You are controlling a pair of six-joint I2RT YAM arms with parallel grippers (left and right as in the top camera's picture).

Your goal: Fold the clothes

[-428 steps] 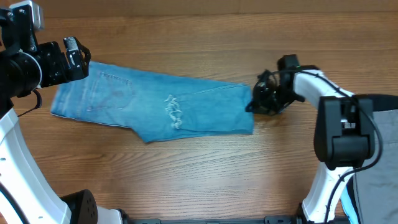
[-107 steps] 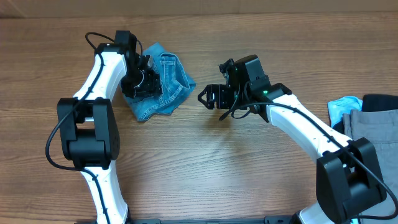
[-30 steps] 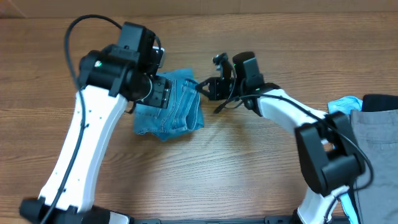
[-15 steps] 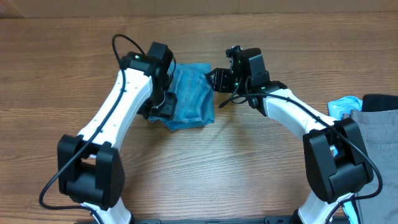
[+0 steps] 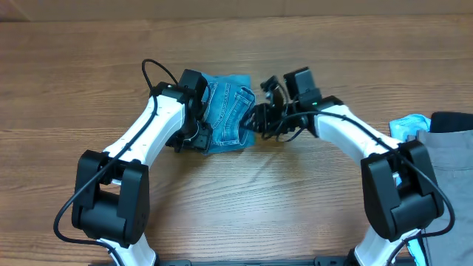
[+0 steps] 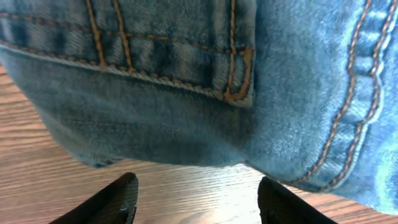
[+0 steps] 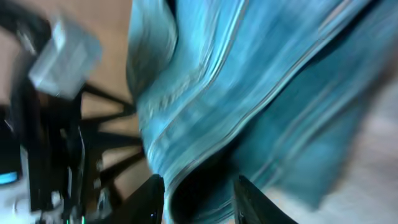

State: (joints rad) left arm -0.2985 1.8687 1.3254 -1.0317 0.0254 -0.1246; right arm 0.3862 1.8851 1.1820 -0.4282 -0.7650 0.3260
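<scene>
The clothes, light blue jeans (image 5: 228, 111), lie bunched in a small folded bundle at the table's middle back, orange seams facing up. My left gripper (image 5: 195, 136) sits at the bundle's lower left edge. In the left wrist view its jaws (image 6: 199, 202) stand open over bare wood, with the stitched denim (image 6: 205, 93) just ahead of them. My right gripper (image 5: 256, 118) is at the bundle's right edge. The right wrist view is blurred: its gripper (image 7: 198, 199) has its fingers apart, with a fold of denim (image 7: 249, 93) reaching down between them.
Grey trousers (image 5: 447, 159), a pale-blue cloth (image 5: 406, 125) and a dark garment (image 5: 452, 118) lie at the right edge. The left arm (image 7: 43, 124) shows dark beyond the bundle in the right wrist view. Bare wooden table (image 5: 259, 199) lies in front.
The left arm came down from above the bundle to its lower left edge. The right gripper went from shut to open and moved onto the right edge. Stitched seams now face up.
</scene>
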